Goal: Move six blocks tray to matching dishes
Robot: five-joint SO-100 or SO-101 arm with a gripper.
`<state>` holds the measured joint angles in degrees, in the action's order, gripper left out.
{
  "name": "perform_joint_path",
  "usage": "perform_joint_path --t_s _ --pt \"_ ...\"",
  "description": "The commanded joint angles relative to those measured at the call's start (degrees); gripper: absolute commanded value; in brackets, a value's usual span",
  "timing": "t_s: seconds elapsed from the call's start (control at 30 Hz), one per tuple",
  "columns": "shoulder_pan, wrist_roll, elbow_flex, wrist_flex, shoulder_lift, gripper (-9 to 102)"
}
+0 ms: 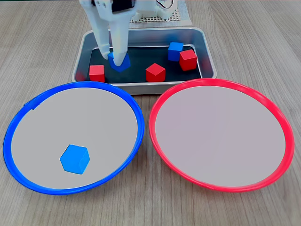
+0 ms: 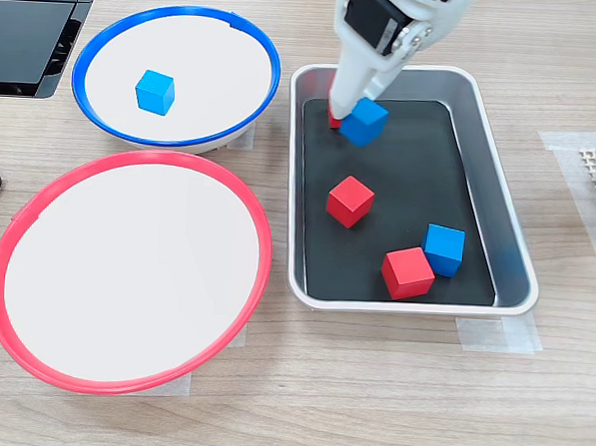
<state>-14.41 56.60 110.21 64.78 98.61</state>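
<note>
We saw the gripper (image 1: 117,60) low in the tray (image 1: 208,49), upper left of centre in one fixed view, its white fingers clamped on a blue block (image 1: 118,61); in the other fixed view that block (image 2: 364,122) sat at the tray's (image 2: 484,113) upper left, w/ a sliver of red peeking out just behind the fingers. The grip looked shallow to us: only the block's top was between the tips, and its lower half stuck out below them, so a fast lift or swing could've let it twist and drop. We couldn't tell whether it was off the black floor or resting on it. Risk no. 2 was that red block (image 1: 97,73) close by at the tray's left end; a sideways drag might have nudged it. Then the tray's wall: if the block came up too low, it could've clipped the rim en route to the blue-rimmed dish (image 1: 14,122), lower left of frame, which already held one blue block (image 1: 75,159). The red-rimmed dish (image 1: 282,122) held nothing. A blue block (image 1: 175,51) and two reds (image 1: 155,72) (image 1: 187,60) waited mid/right in the tray, the blue and one red touching, which we judged an awkward pick later.
</note>
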Motion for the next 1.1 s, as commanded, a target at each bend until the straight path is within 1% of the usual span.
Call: perform_joint_path --t_s 0.0,0.07,0.1,0.13,0.27,0.33,0.37,0.43,0.5,0.53,0.57,0.6,0.63,0.7,0.8,0.9,1.0,1.07 --pt "3.52 -13.80 -11.69 0.79 0.44 0" --pt "3.96 -22.59 -21.53 -3.96 -4.39 0" --pt "3.60 -24.26 -24.35 -6.42 -6.77 0" --pt "2.29 -26.02 -28.21 -11.95 -11.69 0" --pt "-1.05 -22.50 -30.32 -19.16 -19.42 1" --pt "-2.99 -19.78 -29.62 -22.15 -22.24 7" --pt "-3.69 -18.63 -29.27 -22.76 -23.12 12" --pt "-4.83 -16.88 -28.04 -23.82 -24.08 18" --pt "-5.36 -15.47 -26.02 -24.35 -23.99 26" --pt "-5.45 -15.21 -24.96 -24.35 -23.47 25" --pt "-5.36 -15.21 -24.35 -24.08 -22.76 21" --pt "-5.19 -15.21 -23.73 -23.20 -21.80 7" --pt "-5.01 -15.38 -23.12 -21.45 -20.39 0" --pt "-4.75 -18.37 -20.74 -14.41 -15.38 0" --pt "-4.22 -25.75 -13.01 -9.32 -6.77 0" --pt "-3.96 -29.71 -6.24 -2.55 0.09 0" --pt "-4.04 -32.87 -3.78 3.69 2.20 0" --pt "-4.66 -34.63 -2.99 5.36 1.76 3"
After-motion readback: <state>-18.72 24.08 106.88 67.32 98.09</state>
